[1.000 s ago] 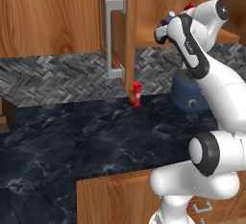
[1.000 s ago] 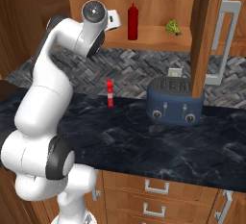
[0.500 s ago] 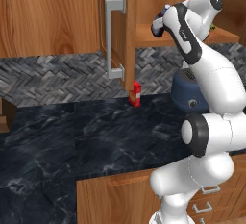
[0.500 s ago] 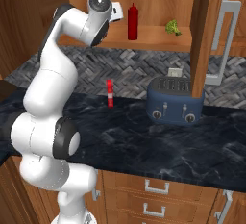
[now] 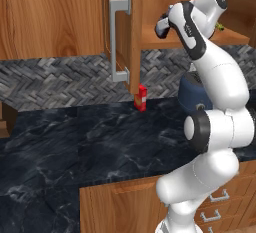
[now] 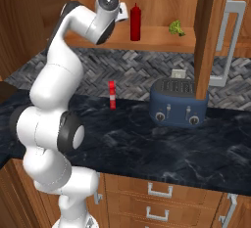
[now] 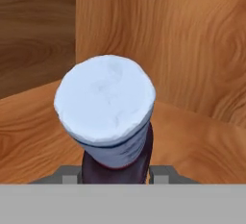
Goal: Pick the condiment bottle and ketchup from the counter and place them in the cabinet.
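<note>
The condiment bottle (image 7: pixel 105 104) fills the hand view end-on: a pale round end toward the camera and a dark purple body behind it. My gripper (image 7: pixel 115 172) is shut on that body. The bottle hangs tilted just above the wooden shelf (image 7: pixel 202 146) inside the cabinet (image 6: pixel 157 38). In the right base view my gripper (image 6: pixel 122 12) reaches into the open cabinet right beside the ketchup (image 6: pixel 135 22), a slim red bottle upright on the shelf. The left base view has my gripper (image 5: pixel 161 27) at the shelf's front edge.
The cabinet door (image 6: pixel 208 36) stands open, with its grey bar handle (image 5: pixel 120 39) to the left of the hand. A green broccoli piece (image 6: pixel 175 27) lies on the shelf. On the black counter (image 5: pixel 75 142) stand a small red carton (image 6: pixel 112 95) and a blue toaster (image 6: pixel 179 102).
The arm has risen and stretched, carrying the hand and its bottle further into the cabinet toward the ketchup. The jaws have stayed shut on the bottle.
</note>
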